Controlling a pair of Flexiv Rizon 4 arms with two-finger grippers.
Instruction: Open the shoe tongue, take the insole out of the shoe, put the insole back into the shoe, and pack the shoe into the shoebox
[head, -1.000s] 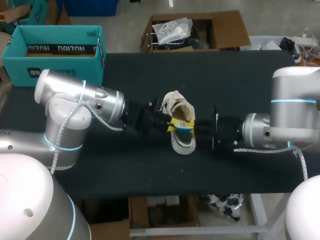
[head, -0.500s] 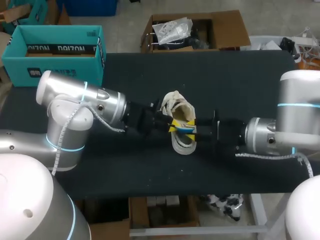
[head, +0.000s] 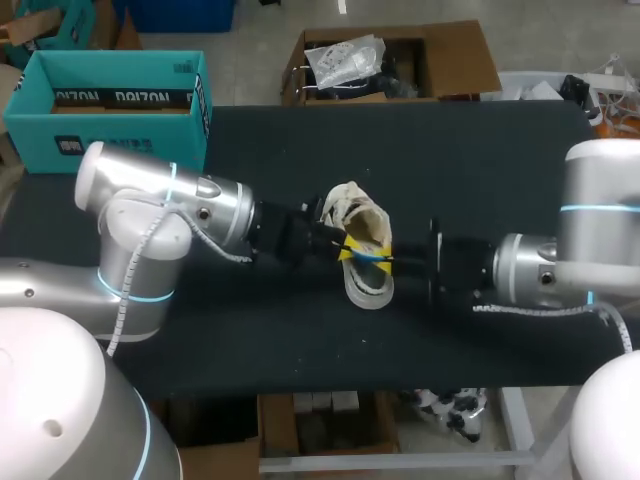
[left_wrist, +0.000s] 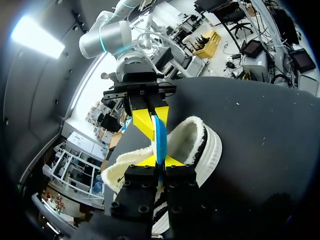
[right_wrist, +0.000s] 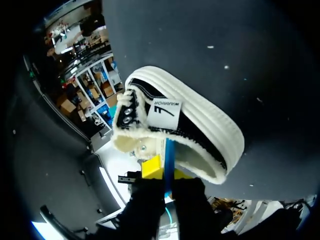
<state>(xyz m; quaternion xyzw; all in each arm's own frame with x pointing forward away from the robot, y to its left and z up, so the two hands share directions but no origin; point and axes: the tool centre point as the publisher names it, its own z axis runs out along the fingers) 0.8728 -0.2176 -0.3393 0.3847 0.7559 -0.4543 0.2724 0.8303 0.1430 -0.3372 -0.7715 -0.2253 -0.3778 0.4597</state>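
Where the two arms meet over the middle of the table (head: 480, 150), the count is short: one shoe (head: 362, 262), one blue insole (head: 370, 257), one teal shoebox (head: 110, 110) and two grippers. The shoe stands upright on its white sole with its fleecy opening facing up. In the right wrist view its upper shows black, with a white tag on the side. The insole stands on edge at that opening, a thin blue strip running between the two grippers (how much of it sits inside the shoe cannot be told). The left gripper (head: 345, 250) comes in level from the left, and in its wrist view the yellow tips are drawn in narrow with the blue strip pinched between them. The right gripper (head: 386, 262) comes in level from the right. Its tips are also close together, one on either side of the same strip, so both grippers hold the insole from opposite ends, nearly tip to tip. The shoebox stands open at the table's far left corner, well apart from the shoe, behind the left arm's elbow. A broad stretch of black tabletop runs from the shoe to the far edge and out to the far right corner. A narrower band lies between the shoe and the near edge.
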